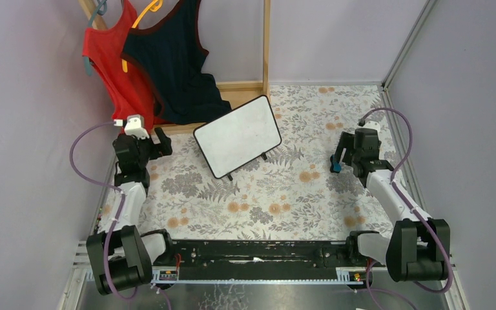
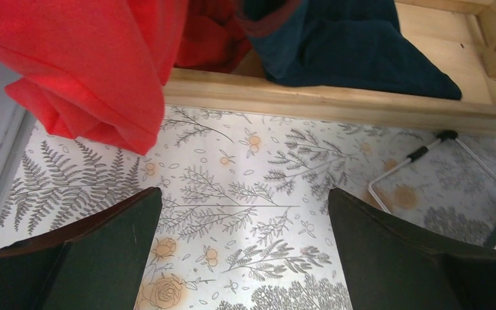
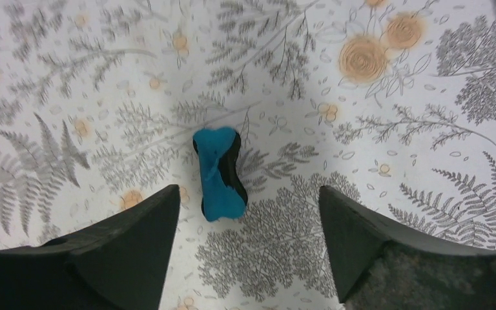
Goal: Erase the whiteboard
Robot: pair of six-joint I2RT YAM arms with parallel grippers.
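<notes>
The whiteboard (image 1: 237, 135) stands tilted on its two feet toward the back of the floral counter (image 1: 265, 200). Its face looks blank from above, though faint marks could be too small to tell. Just left of it, the left pincer (image 1: 160, 143) is spread wide and holds nothing. Well to the right, the right pincer (image 3: 248, 194) is released, with a blue eraser (image 3: 219, 173) lying on the counter between its fingers, clear of both

Whiteboard (image 1: 237, 134) face: smooth, faintly glossy, rimmed in black plastic. Table's covered by a matt printed floral sheet (image 1: 278, 194). Frame (image 2: 336, 103) is made of pale bare wood. Red top (image 2: 84, 64) and navy top (image 2: 355, 45): soft matt cloth. Eraser (image 3: 218, 174): matt blue, black felt-like side.
</notes>
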